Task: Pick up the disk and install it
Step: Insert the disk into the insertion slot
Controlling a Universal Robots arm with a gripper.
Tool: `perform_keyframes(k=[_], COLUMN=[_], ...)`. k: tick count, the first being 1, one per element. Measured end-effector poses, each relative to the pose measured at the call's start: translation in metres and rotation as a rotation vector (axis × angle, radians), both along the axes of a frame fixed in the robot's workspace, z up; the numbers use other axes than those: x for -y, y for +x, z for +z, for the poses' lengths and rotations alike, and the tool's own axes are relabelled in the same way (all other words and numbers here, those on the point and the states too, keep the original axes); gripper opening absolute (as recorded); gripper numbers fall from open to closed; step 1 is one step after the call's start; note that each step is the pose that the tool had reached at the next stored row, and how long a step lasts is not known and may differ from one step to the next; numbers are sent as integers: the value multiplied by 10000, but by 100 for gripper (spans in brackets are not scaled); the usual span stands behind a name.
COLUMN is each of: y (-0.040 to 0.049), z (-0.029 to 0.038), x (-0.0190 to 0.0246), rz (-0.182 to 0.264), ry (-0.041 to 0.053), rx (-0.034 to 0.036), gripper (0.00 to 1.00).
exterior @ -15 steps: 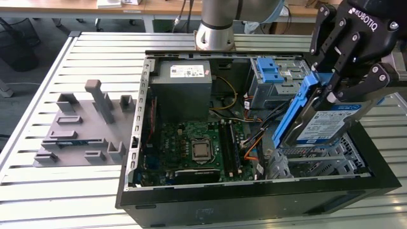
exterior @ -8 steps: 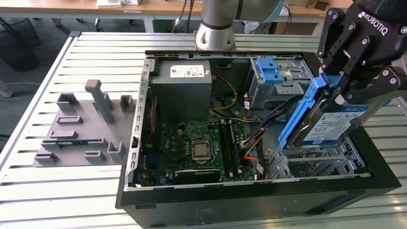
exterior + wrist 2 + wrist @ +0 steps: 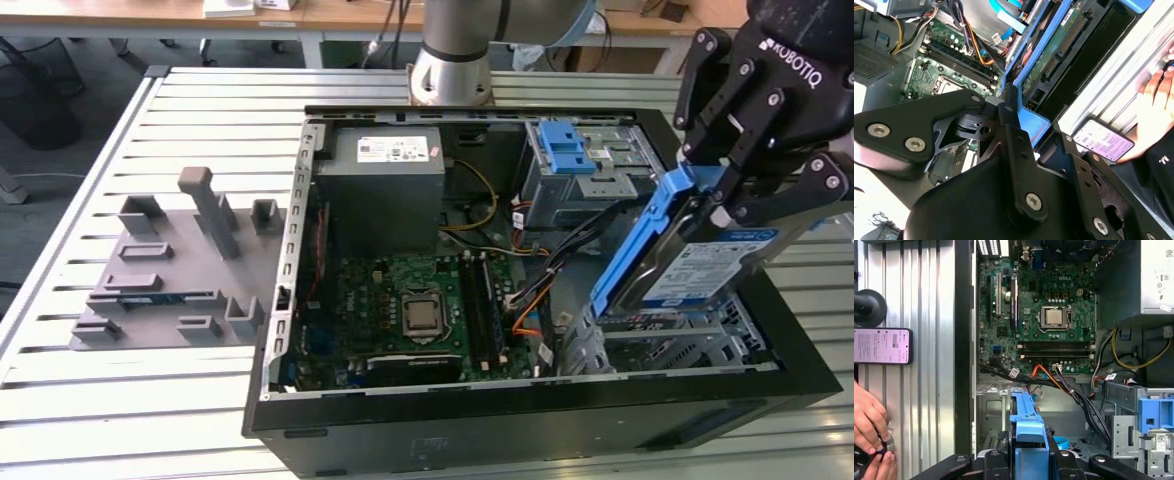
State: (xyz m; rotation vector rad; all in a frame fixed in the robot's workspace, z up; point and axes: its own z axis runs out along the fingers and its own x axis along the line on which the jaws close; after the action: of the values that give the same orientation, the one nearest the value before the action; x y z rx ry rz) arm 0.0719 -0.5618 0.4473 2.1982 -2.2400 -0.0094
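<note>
You have one slatted table [image 3: 80, 400] carrying one open computer case [image 3: 534, 425], with one motherboard [image 3: 414, 310] on its floor. One gripper [image 3: 738, 195] is clamped on the one disk [image 3: 694, 265], which is tilted steeply above the drive bay [image 3: 667, 350] at the exterior view's right. One phone [image 3: 881, 346] lies beside the case.

- Above the computer case [image 3: 534, 420], the tool [image 3: 754, 205] is cut off by the exterior view's edge.
- The top end of the disk [image 3: 705, 265] is covered by the tool clamped on it.
- Beside the case, a hand [image 3: 868, 422] on the worktop [image 3: 929, 390] runs off the first wrist view's edge.
</note>
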Motion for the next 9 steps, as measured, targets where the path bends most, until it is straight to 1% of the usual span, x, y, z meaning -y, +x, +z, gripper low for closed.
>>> perform_keyframes(k=[9], y=[20], z=[-39], x=[11], rz=[3], ry=[-9], rx=[-1], gripper=[36])
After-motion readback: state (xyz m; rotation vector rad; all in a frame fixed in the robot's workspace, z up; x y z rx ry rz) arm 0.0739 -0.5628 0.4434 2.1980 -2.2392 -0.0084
